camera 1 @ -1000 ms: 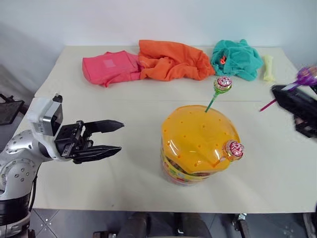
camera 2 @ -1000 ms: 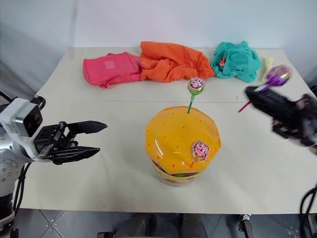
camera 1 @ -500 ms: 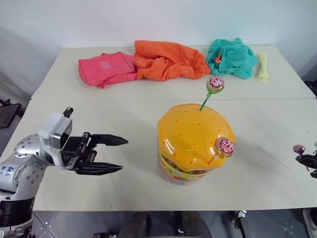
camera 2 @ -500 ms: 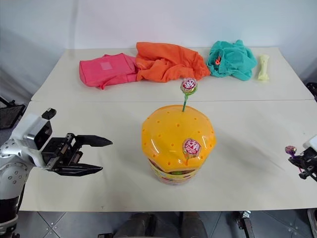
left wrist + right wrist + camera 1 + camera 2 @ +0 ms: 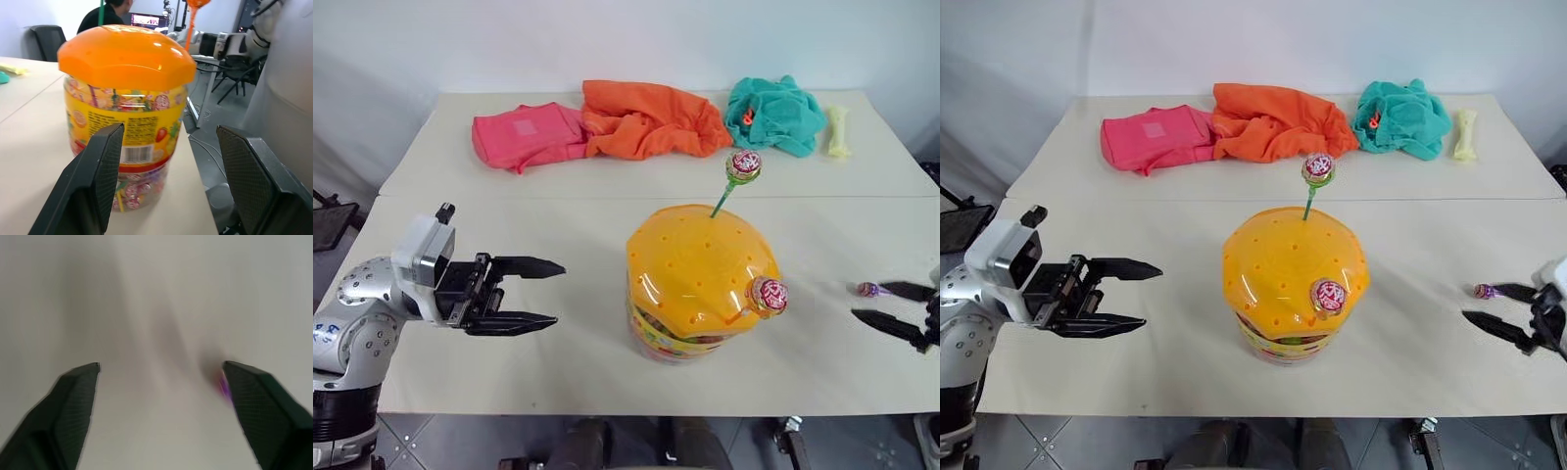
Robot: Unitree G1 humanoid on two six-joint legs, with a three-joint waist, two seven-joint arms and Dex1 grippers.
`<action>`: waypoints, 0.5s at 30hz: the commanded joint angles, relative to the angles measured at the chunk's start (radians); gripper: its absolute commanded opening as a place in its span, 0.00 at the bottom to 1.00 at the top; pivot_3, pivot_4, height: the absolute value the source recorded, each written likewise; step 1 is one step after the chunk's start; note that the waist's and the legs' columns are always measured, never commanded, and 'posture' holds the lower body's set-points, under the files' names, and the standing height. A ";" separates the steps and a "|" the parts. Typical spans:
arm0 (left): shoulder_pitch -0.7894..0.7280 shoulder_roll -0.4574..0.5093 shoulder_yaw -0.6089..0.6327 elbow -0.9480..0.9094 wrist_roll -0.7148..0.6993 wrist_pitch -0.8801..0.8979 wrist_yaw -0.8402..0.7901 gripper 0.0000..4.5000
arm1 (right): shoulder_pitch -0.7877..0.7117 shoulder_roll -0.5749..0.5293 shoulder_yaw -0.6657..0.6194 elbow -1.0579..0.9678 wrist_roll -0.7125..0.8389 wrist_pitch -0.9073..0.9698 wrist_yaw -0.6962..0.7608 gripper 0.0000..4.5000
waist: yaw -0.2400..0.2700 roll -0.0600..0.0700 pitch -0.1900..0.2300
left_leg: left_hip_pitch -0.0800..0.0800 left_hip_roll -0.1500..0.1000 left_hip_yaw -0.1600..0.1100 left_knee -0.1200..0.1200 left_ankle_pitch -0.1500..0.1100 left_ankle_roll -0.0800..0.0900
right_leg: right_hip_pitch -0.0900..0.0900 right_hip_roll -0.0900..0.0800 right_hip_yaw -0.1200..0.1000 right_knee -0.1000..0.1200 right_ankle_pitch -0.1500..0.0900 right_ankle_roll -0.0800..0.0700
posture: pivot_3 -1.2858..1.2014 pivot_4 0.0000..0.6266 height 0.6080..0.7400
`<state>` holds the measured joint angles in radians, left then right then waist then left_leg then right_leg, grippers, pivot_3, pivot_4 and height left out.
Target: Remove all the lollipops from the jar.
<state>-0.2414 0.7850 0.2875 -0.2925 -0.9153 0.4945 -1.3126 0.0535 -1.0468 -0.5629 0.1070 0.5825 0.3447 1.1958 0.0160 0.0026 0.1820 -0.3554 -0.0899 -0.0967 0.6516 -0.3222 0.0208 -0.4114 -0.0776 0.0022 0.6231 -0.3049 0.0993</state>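
Two lollipops atop jar, mid-table, well apart from open tools.

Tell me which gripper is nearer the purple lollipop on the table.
Right. The right gripper, open, has the purple lollipop at its upper fingertip; the left gripper, also open, hovers far across the table beyond the jar.

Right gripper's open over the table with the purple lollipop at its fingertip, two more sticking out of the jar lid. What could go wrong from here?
1. The purple lollipop lies by the right gripper, well in from the table edges; pulling back may knock it away.
2. The front lollipop leans off the lid's slope, awkward to grip.
3. Tugging the green-stick lollipop could tip the jar; the left gripper stands open, apart from it.
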 commanded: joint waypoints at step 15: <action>0.091 -0.046 0.149 0.037 -0.080 0.024 0.118 0.71 | -0.523 0.113 0.224 -0.461 0.392 0.231 -0.078 0.92 | 0.012 -0.002 0.001 | -0.003 -0.001 -0.003 0.001 -0.001 0.000 | -0.001 -0.001 -0.003 -0.002 0.001 0.000 | 0.52 0.24 1.00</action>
<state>-0.1478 0.7425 0.4185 -0.2280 -0.9762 0.5269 -1.1936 -0.4395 -0.9355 -0.3403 -0.3211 0.9425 0.5721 1.1290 0.0284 0.0010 0.1832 -0.3581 -0.0908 -0.0998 0.6525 -0.3237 0.0215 -0.4122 -0.0790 -0.0002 0.6206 -0.3042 0.0994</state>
